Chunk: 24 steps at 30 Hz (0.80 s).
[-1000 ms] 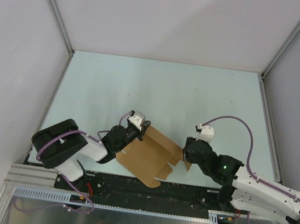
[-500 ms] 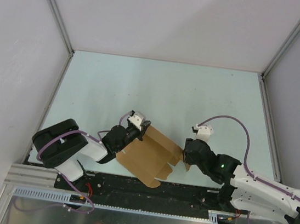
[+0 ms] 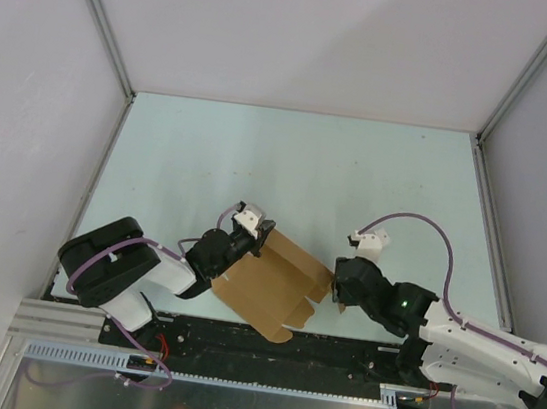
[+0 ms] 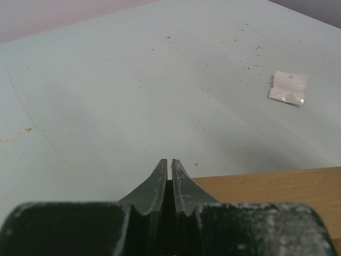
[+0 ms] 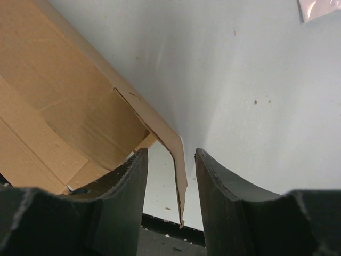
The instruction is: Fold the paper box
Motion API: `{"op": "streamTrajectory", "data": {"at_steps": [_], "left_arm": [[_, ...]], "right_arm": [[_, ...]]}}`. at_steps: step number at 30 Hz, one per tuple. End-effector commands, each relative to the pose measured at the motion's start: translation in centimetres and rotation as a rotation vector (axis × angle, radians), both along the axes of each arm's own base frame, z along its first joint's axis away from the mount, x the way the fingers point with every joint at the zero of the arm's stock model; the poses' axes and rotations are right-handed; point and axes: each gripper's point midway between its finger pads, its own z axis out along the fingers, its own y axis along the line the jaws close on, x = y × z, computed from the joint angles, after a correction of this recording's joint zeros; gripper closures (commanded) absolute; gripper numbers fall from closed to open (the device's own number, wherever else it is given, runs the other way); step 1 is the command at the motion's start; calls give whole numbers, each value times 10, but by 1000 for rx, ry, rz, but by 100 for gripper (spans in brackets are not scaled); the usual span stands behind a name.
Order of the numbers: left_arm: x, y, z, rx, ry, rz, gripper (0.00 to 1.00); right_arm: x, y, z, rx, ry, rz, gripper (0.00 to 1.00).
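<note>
The paper box (image 3: 273, 285) is a tan cardboard sheet, partly folded, lying near the table's front edge between the two arms. My left gripper (image 3: 258, 231) is shut on its upper left edge. In the left wrist view the fingers (image 4: 170, 161) stand almost together, with cardboard (image 4: 277, 186) running off to the right behind them. My right gripper (image 3: 336, 291) is at the box's right end. In the right wrist view it (image 5: 170, 154) is open, and a thin bent flap (image 5: 178, 160) hangs between the fingers, touching neither.
The pale green table (image 3: 308, 169) is walled in by grey panels on three sides. A small white packet (image 4: 288, 87) lies on it beyond the box. A black rail (image 3: 285, 347) runs along the near edge just below the box.
My right gripper has edged left towards the box's right end, and its jaw width has changed a little. The left arm and the box have stayed put.
</note>
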Motion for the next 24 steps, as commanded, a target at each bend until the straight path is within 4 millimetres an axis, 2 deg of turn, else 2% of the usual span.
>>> {"op": "streamTrajectory", "data": {"at_steps": [1,7,11,18,24], "left_arm": [[1,1,15,-14,-54,5,89],[1,0,18,-20,-58,5,89],[1,1,21,-26,-65,5,88],[-2,1,19,-23,-62,-6,87],[-6,1,13,-23,-43,-23,87]], "right_arm": [[-8,-2,-3,-1,26,-8,56],[-11,-4,-6,-6,38,-20,69],[-8,-3,-6,-10,30,-30,83],[5,1,-2,-7,-19,-47,93],[24,1,0,-20,-54,-79,97]]}}
